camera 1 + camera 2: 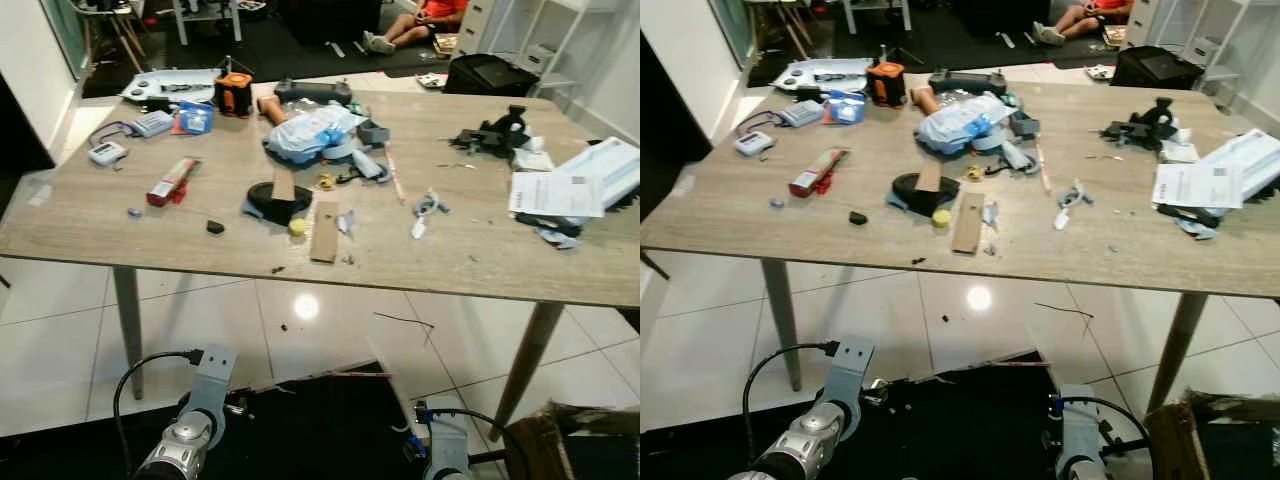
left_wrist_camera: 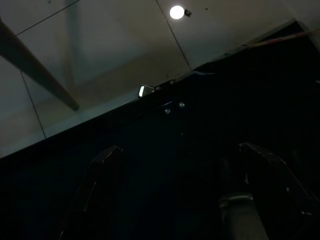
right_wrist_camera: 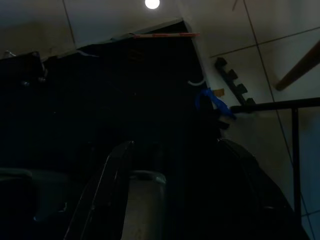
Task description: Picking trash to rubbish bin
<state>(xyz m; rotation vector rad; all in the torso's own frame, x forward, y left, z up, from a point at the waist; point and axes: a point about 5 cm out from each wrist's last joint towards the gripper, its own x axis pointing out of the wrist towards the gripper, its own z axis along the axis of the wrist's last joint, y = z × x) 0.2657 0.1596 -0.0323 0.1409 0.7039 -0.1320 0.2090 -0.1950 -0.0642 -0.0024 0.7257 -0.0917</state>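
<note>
Your trash lies on the long pale wood-grain table (image 1: 90, 215): a crumpled blue-and-white plastic bag (image 1: 308, 131) near the far middle, a flat brown cardboard strip (image 1: 324, 231) nearer you, a small yellow ball (image 1: 297, 227) just beside it; both arms hang low beneath the near edge, well apart from all of it; your left gripper (image 2: 175, 195) shows two dark fingers spread and empty over black floor matting; your right gripper (image 3: 175, 190) likewise spread, holding nothing.

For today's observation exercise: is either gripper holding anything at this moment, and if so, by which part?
Nothing is held. The left gripper and the right gripper both hang low with fingers apart and empty; the trash lies on the table.
</note>
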